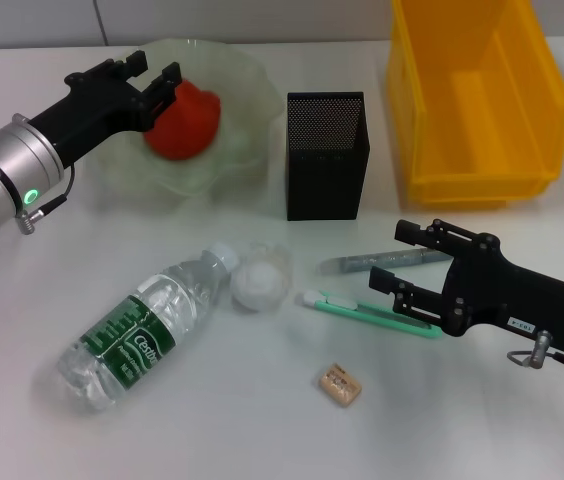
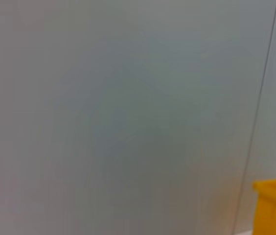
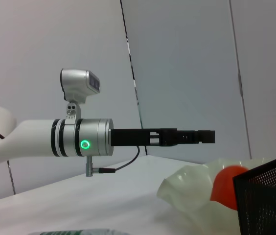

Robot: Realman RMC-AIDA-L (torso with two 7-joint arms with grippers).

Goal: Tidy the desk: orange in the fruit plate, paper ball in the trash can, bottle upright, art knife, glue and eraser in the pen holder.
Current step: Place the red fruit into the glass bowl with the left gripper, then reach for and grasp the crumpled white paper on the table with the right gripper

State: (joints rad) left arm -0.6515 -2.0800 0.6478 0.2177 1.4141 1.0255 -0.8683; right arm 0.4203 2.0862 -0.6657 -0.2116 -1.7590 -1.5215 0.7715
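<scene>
The orange [image 1: 184, 120] lies in the pale green fruit plate [image 1: 232, 70]. My left gripper [image 1: 150, 75] hovers just above it, open and empty; the right wrist view shows this gripper [image 3: 207, 136] clear above the orange [image 3: 224, 179]. My right gripper [image 1: 398, 260] is open low over the table, its fingers either side of the end of the grey glue stick [image 1: 367, 262]. The green art knife [image 1: 367, 313] lies just in front of it. The eraser [image 1: 340, 384], the paper ball [image 1: 260, 284] and the bottle [image 1: 142, 332], lying on its side, rest on the table. The black mesh pen holder [image 1: 327, 155] stands upright.
The yellow bin [image 1: 477, 100] stands at the back right, beside the pen holder; its corner shows in the left wrist view [image 2: 275, 205]. The paper ball touches the bottle's cap. The right wrist view shows the plate [image 3: 189, 186] and pen holder [image 3: 267, 200].
</scene>
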